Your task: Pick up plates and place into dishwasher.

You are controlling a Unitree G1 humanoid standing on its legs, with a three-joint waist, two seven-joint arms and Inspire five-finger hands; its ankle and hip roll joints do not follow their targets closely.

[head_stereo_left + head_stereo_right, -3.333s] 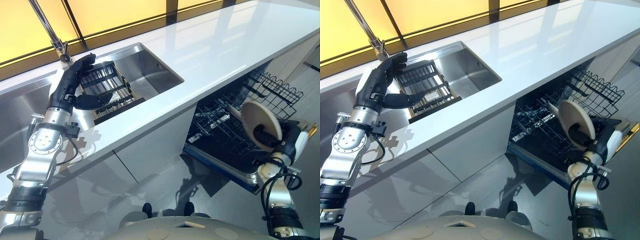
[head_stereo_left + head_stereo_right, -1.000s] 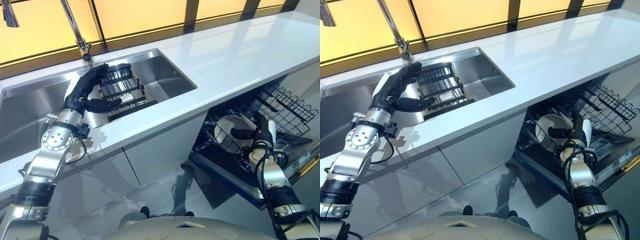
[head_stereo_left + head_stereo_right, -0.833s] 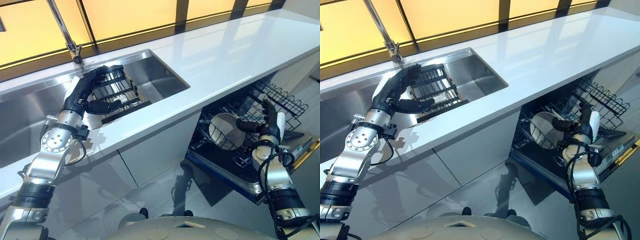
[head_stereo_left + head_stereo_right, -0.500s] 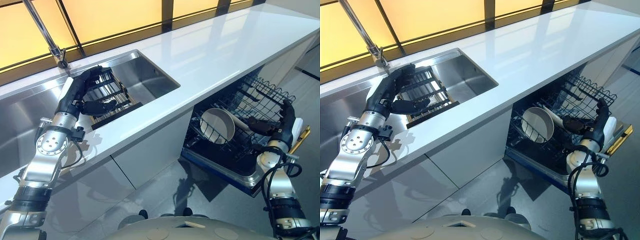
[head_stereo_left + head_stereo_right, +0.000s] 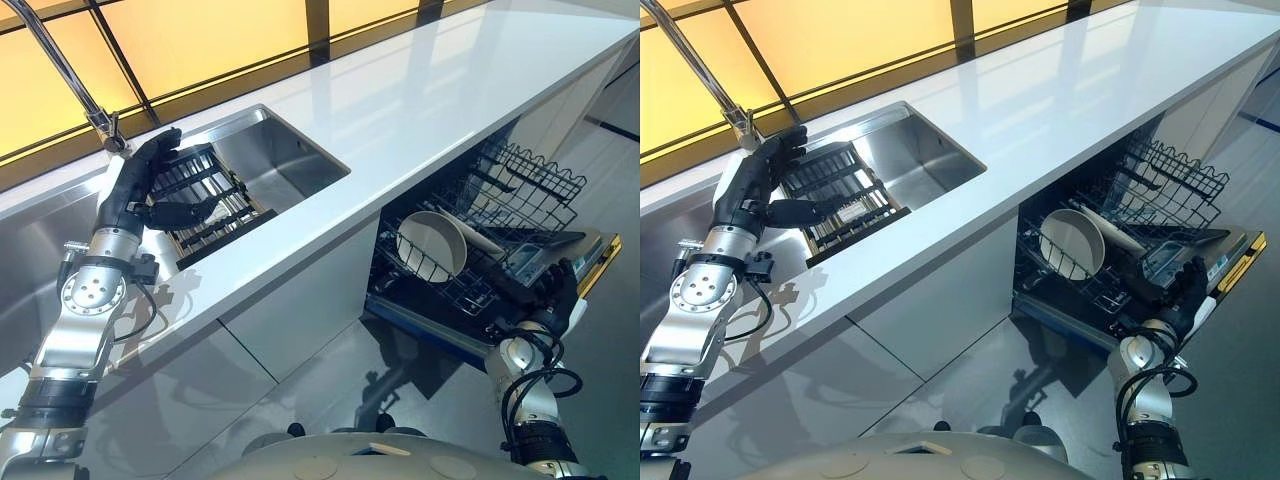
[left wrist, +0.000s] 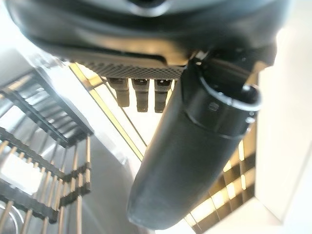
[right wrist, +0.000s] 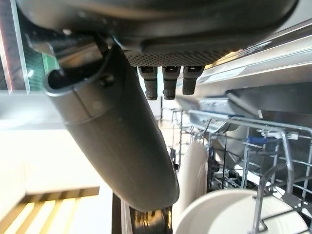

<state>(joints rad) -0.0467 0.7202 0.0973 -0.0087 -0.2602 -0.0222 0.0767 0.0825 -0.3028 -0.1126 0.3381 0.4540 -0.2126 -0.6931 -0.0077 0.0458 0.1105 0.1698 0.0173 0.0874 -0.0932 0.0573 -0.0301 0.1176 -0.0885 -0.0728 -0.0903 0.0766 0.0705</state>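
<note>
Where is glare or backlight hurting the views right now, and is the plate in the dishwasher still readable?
In the left eye view the worktop mirrors the bright amber window, yet the plate in the dishwasher rack reads clearly. In the left wrist view the left hand is a backlit silhouette. In the right wrist view the right hand is dark against a washed-out area.

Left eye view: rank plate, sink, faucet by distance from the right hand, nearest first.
From the right hand, low at the right by the open dishwasher:
1. plate, standing in the lower dishwasher rack, just left of the hand.
2. sink, set in the counter, middle.
3. faucet, far left behind the sink.
</note>
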